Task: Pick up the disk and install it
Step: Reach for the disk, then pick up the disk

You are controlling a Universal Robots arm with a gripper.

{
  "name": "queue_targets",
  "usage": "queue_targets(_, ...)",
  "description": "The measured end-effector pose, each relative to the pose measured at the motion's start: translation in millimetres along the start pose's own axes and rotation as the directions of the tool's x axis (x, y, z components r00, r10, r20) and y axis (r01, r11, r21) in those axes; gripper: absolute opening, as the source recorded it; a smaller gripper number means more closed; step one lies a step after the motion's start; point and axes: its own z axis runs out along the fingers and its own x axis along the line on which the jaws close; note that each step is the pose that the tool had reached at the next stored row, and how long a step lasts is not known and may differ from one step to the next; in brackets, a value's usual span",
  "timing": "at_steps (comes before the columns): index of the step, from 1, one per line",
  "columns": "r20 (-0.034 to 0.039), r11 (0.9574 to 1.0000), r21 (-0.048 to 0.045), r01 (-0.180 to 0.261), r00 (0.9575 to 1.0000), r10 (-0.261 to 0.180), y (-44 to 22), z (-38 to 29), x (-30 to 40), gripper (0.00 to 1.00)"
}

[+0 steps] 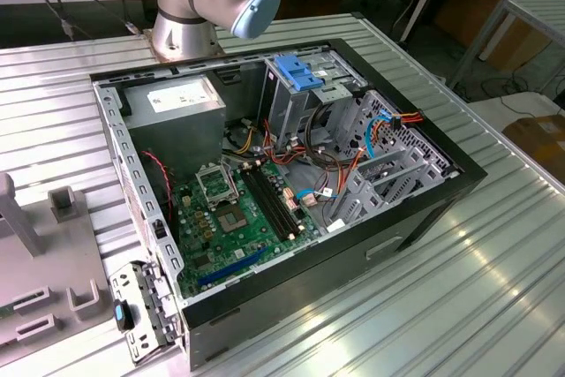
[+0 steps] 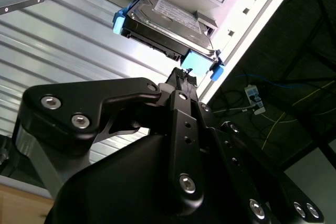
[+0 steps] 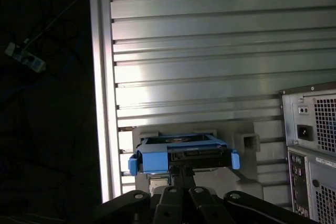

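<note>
Exterior view gives me the ribbed metal tabletop (image 1: 494,245) and the opened computer case (image 1: 397,236) lying on it, with loose cables (image 1: 340,165) strung across its inside. Outside the case, near its rear panel in the first wrist view, a grey holder (image 3: 247,141) sits between the case and the tabletop's edge. The disk (image 3: 181,153) lies in that holder, not yet lifted. My tool (image 3: 181,170) hovers at the disk's blue frame (image 2: 198,61), clenched, tips together with nothing visibly between them; whether it touches the frame I cannot tell. The main hazard, I judge, is that a clenched tool pressed forward would shove the disk, skewing it in the holder or pushing it away from the case toward the edge. A shallow pinch on plastic could slip, and the cables in the case could snag the disk.
</note>
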Motion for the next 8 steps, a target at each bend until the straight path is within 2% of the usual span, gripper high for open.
queue_targets(8,0.0000,1.0000,0.0000,0.000,1.0000,0.000,0.0,0.0,0.3,0.11)
